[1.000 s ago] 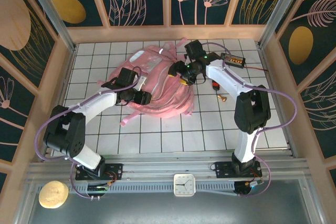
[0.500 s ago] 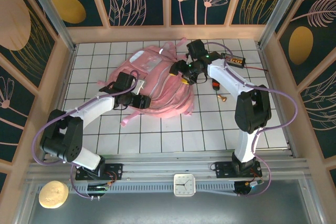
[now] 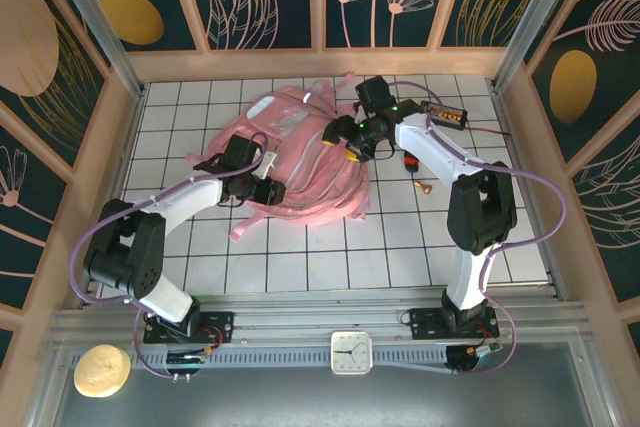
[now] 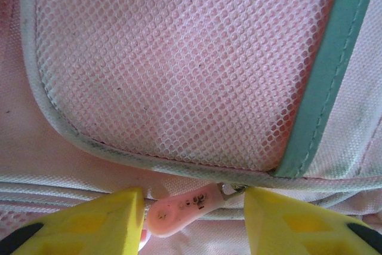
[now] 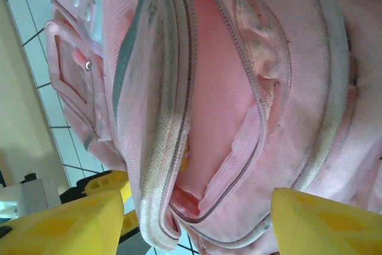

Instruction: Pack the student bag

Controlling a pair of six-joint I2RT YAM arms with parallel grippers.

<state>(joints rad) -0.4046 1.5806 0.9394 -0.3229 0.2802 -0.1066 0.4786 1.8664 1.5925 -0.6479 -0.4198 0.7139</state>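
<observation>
Soft, crumpled pink student bag (image 3: pixel 300 152) with a mesh panel (image 4: pixel 179 64) lies upper-middle on the tiled bench (image 3: pixel 400 247). The left hand (image 4: pixel 192 202) is half open either side of its rubbery zipper pull (image 4: pixel 173 210). The right hand (image 5: pixel 197 216) gapes wide over the unzipped opening.

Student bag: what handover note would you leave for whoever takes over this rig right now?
Left pincer: open, fingers either side of the pink zipper pull, not clamped.
Right pincer: open, over an unzipped compartment.
Student bag: lying flat mid-table.
Done: one compartment is open.
To do: a small red item lies on the tiles by the right arm; bag contents unclear; probably pack, then zip.
</observation>
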